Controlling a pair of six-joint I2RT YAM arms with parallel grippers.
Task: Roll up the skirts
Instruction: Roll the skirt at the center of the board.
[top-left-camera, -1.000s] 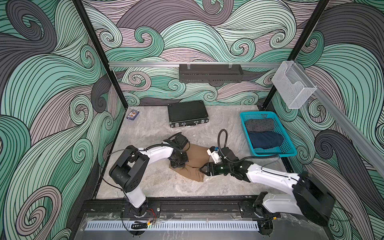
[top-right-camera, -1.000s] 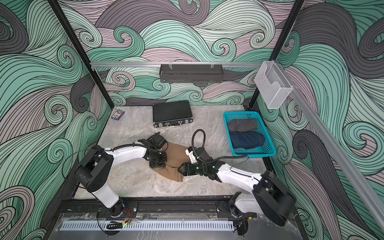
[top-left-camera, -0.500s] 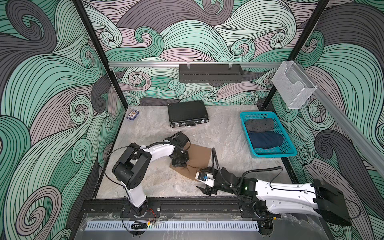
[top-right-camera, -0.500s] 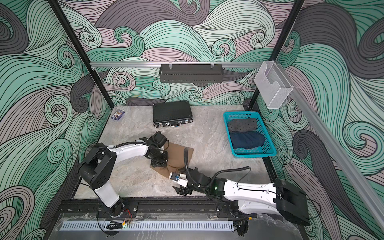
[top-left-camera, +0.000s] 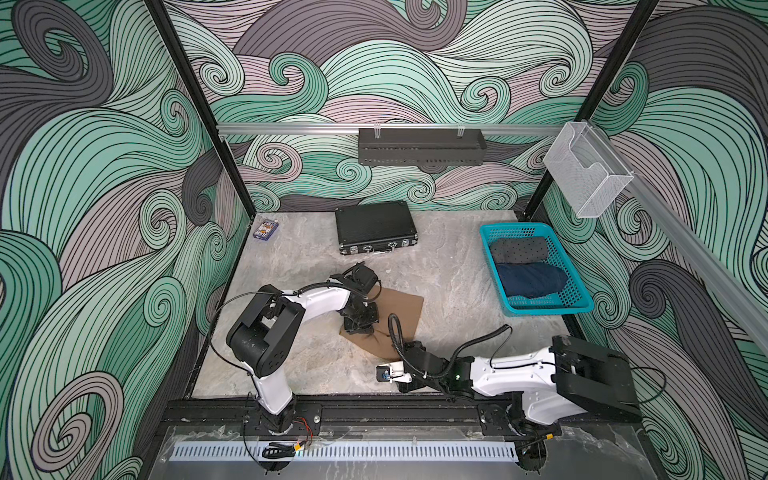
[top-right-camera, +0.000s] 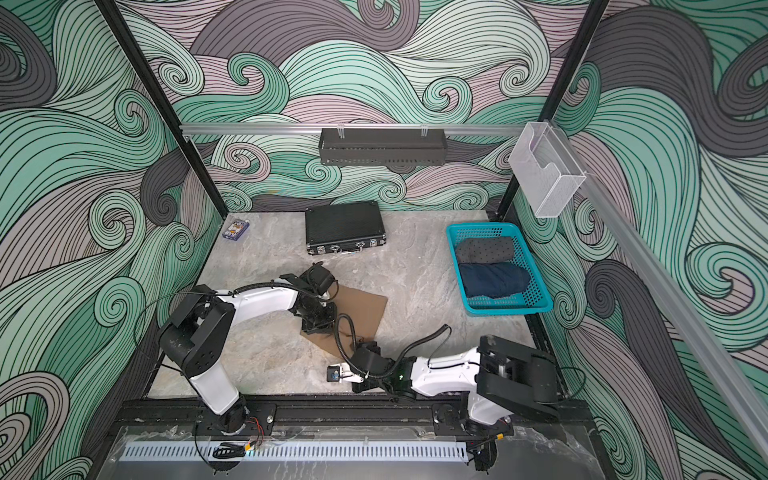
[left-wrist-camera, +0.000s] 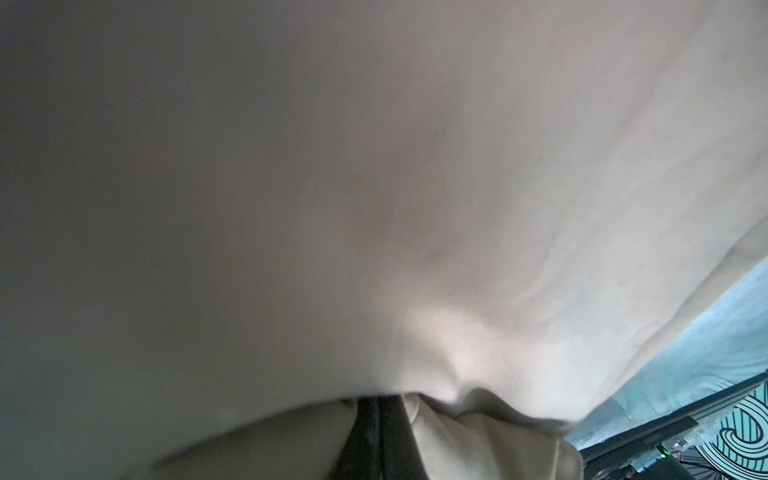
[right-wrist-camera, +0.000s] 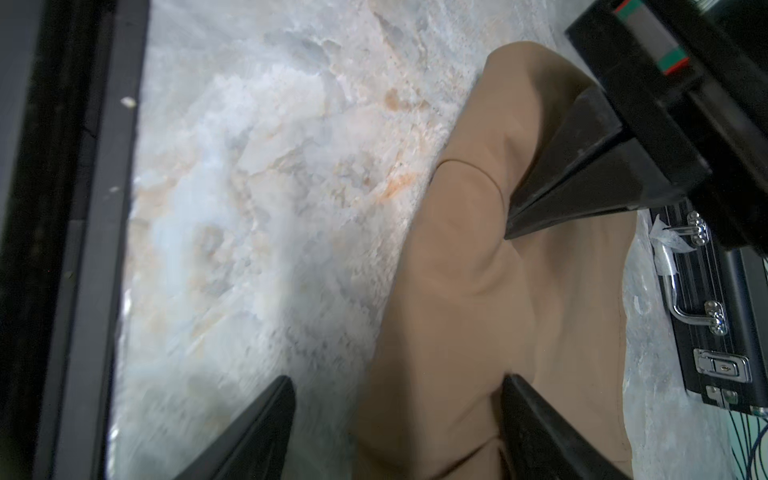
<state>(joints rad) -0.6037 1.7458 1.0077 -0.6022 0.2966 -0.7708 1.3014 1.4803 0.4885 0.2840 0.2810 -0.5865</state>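
The tan-brown skirt (top-left-camera: 401, 307) lies partly folded in the middle of the table in both top views. My left gripper (top-left-camera: 359, 328) is shut on its left edge; in the left wrist view the cloth (left-wrist-camera: 415, 187) fills the picture above the shut gripper (left-wrist-camera: 380, 415). My right gripper (top-left-camera: 401, 384) hangs low by the skirt's near corner, close to the front rail. It stands open (right-wrist-camera: 397, 378), one finger over the tan cloth (right-wrist-camera: 478, 311) and one over bare table. The dotted grey skirt (top-left-camera: 519, 250) and the denim skirt (top-left-camera: 530, 280) lie rolled in the teal basket (top-left-camera: 536, 309).
A black hard case (top-left-camera: 374, 226) sits at the back centre, with a small card box (top-left-camera: 266, 230) in the back left corner. A black shelf (top-left-camera: 419, 145) and a clear holder (top-left-camera: 582, 174) hang on the walls. The black front rail (right-wrist-camera: 62, 249) runs beside my right gripper.
My right arm has pulled back from the skirt's right side to the front edge of the table. The skirt's right part now lies flatter. My left gripper has stayed on the cloth.
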